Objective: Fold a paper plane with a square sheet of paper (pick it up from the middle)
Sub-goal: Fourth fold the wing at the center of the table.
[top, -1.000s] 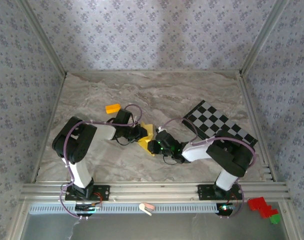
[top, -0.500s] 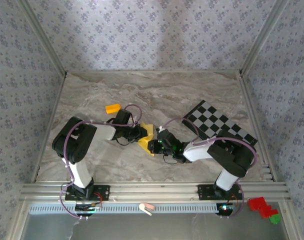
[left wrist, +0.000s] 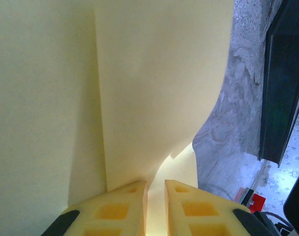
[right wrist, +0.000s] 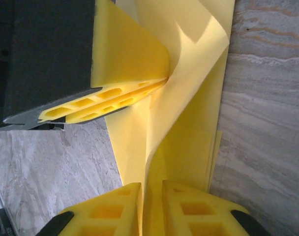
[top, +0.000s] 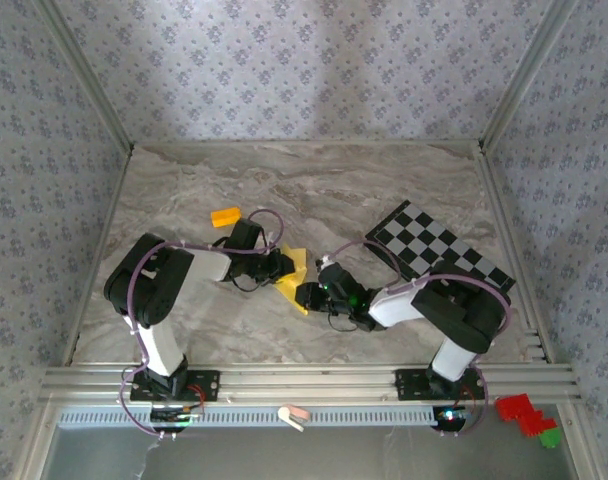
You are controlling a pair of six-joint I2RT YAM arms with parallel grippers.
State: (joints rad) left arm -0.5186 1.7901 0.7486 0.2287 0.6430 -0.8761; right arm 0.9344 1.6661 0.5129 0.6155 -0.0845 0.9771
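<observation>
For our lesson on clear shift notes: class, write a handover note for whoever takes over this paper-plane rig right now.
Left gripper: shut on the sheet of paper.
Right gripper: shut on the same sheet, facing the left one.
Paper: mid-table between both grippers, curved, with doubled layers showing.
Done: sheet gripped, folding apparently begun.
Left: no dart shape yet, so the remaining folds.
Orange block and checkered board lie apart from the paper.

Paper (top: 297, 270) centre, likely on table (top: 384, 190); board (top: 436, 252) right.
</observation>
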